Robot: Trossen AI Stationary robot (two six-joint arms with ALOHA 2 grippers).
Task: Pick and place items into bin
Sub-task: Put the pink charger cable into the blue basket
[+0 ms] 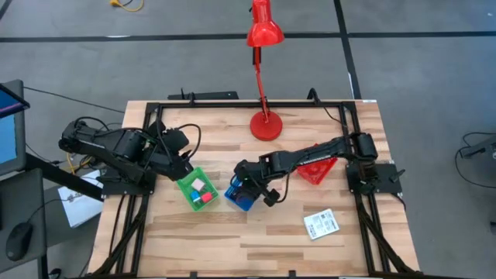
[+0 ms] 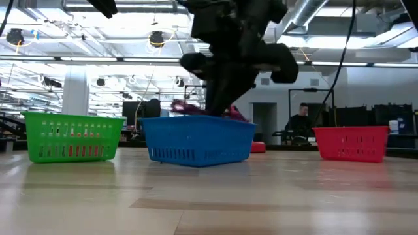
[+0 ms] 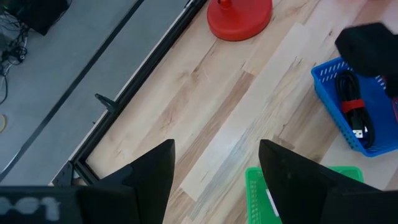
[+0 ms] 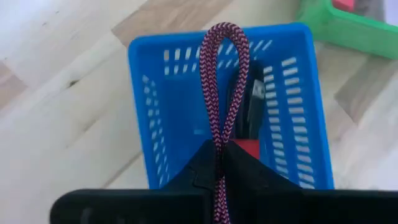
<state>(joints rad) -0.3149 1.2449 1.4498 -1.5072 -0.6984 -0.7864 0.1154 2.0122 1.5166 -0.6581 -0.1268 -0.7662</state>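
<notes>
The room beyond was a large open workshop with exposed ducts and pipes along the ceiling, hanging round lights, and a person (image 2: 301, 119) seated far back among desks. The floor around the rig was grey with dark lines. The bench (image 1: 232, 248) was a pale butcher-block top in light and tan planks, edged by a black frame.

A red desk lamp (image 1: 266, 124) stood on its round base near the far edge. Three small baskets sat on the wood: a green basket (image 1: 187, 194) toward the left with a red cube (image 1: 207, 198) and a white piece in it, a blue basket (image 1: 239, 202) at the middle, and a red basket (image 1: 318, 172) to the right. A white printed packet (image 1: 321, 224) lay flat on the near right of the bench, well apart from the baskets.

The right claw (image 4: 219, 163) hung over the blue basket, pinched tight on a dark red braided cord (image 4: 221, 81) whose loop stood over the basket's interior; a black-and-red item (image 3: 353, 112) already lay inside.

The left claw (image 3: 216, 168) waited just beside the green basket, its fingers about half open and empty.
</notes>
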